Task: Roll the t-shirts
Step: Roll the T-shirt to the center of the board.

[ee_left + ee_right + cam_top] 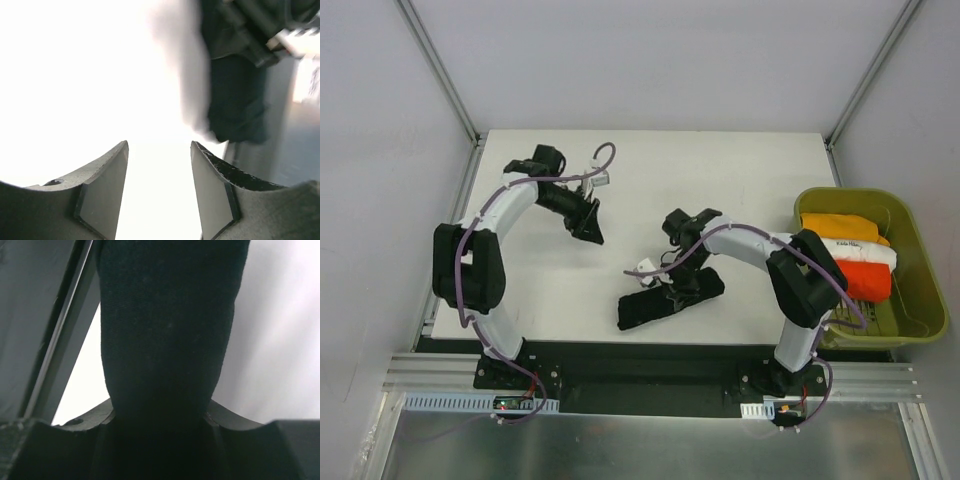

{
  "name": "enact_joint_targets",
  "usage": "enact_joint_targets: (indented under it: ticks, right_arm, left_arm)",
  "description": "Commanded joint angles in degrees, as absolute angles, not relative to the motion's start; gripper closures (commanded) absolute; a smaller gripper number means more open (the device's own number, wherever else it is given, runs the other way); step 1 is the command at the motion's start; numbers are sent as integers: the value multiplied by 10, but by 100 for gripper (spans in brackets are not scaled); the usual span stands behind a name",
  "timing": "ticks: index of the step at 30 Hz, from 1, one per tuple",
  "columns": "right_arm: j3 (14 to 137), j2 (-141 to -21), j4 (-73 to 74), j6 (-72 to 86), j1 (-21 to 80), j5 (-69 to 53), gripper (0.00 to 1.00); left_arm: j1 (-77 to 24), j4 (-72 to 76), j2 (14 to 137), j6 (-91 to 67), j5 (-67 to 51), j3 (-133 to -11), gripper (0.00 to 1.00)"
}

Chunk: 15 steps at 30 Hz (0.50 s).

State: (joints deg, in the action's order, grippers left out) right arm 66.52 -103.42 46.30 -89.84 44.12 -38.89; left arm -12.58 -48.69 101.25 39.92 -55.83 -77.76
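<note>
The black t-shirt (667,296) lies rolled into a long bundle on the white table, near the front edge. My right gripper (672,290) is down on its middle, and in the right wrist view the black cloth (167,335) fills the space between the jaws, so it is shut on the roll. My left gripper (592,230) is open and empty over bare table, up and left of the roll; its fingers (105,190) stand apart, and the roll's end (235,105) shows at the upper right. Orange (840,226), white (855,250) and red-orange (865,279) tees lie folded in the tub.
The olive-green plastic tub (920,262) stands off the table's right edge, next to the right arm. The table's front edge (620,343) runs just below the roll. Grey walls and metal frame posts close the back and sides.
</note>
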Motion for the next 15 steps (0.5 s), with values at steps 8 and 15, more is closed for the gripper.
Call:
enact_joint_targets:
  ticks: [8,15]
  right_arm:
    - [888,-912,813,-1053,309,-376,99]
    - [1003,-878,902,-1087,131,-338,99]
  left_arm:
    - [-105,-514,954,429,-504,-817,48]
    - [-106,-534,968,459,-498,-793,48]
